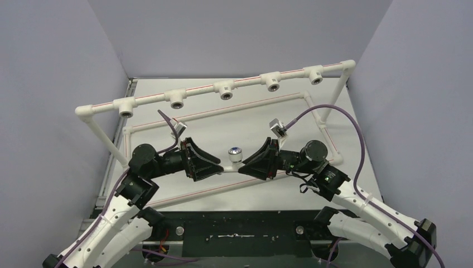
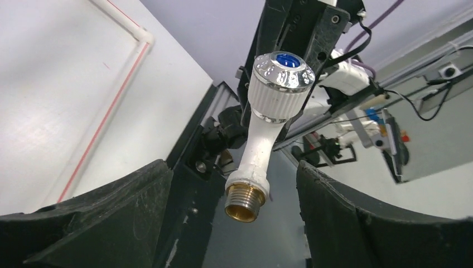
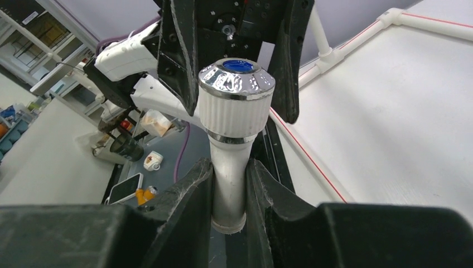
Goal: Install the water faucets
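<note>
The water faucet (image 2: 261,139) stands about upright in the air. Its knob is uppermost, facing the top camera, and its brass threaded end points sideways toward the left tool. Its long axis runs from knob to thread. It hangs over the middle of the worktop's width, nearer the near edge than the far edge.

The right tool (image 3: 230,170) is clamped on the white stem just below the knob, one finger on each side, pressing the plastic. The left tool (image 1: 217,166) faces it from the other side. Its fingers (image 2: 111,218) stand wide apart, flanking the faucet. In the left wrist view there is a clear gap on both sides, and neither finger touches it.

The faucet has a slim white plastic body. A ribbed white collar sits under a faceted silvery cap with a blue centre. At the bottom a white ring meets the short brass thread, whose open mouth shows in the left wrist view.

Along the far edge runs the raised rail of the white pipe frame (image 1: 248,80) with its row of tee sockets (image 1: 226,89), well apart from the faucet.
</note>
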Controlling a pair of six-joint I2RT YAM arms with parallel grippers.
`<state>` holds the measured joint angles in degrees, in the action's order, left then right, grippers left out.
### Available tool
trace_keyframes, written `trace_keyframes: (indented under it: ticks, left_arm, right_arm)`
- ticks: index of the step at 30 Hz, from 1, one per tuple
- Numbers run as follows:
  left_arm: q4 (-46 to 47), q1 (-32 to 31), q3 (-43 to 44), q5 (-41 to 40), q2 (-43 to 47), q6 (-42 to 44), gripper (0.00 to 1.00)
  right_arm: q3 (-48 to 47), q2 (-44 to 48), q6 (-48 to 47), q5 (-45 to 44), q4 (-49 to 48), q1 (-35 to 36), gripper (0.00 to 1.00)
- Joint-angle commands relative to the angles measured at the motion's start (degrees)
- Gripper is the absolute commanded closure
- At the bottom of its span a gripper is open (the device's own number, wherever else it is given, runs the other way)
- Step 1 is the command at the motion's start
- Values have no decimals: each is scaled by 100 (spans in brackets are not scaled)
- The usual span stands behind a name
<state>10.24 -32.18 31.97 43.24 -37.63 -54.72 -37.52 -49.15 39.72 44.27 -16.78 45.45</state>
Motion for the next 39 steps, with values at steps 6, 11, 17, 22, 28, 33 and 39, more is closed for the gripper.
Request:
trace_keyframes:
  ticks: [6,11,17,22,28,33,39]
  left_arm:
    - [-3700,1,2330,-1760,-106,2348,17]
    - [-5118,-6,3669,-3104,-397,3101,16]
    - [-5968,-7,5051,-4354,-761,3604,16]
    - [-6266,-7,5892,-5436,-1029,3811,16]
    - [-6281,-14,6653,-6514,-1449,4171,15]
    - [-5691,-30,6822,-7373,-1617,4645,10]
    - [-5016,-50,6934,-8000,-1902,4827,9]
  right_arm:
    - [-1204,334,-1248,-1232,2071,23,100]
    - [-1908,27,-1886,-2164,3242,21,100]
    - [-2691,-620,-2256,-3501,4171,0,100]
    - [-3434,-1333,-2422,-4143,4528,-17,100]
    - [-4047,-2011,-2545,-4740,4642,-37,100]
    - [-4462,-2581,-2535,-5100,4633,-74,100]
    - [-5143,-3231,-2592,-5424,4806,-218,100]
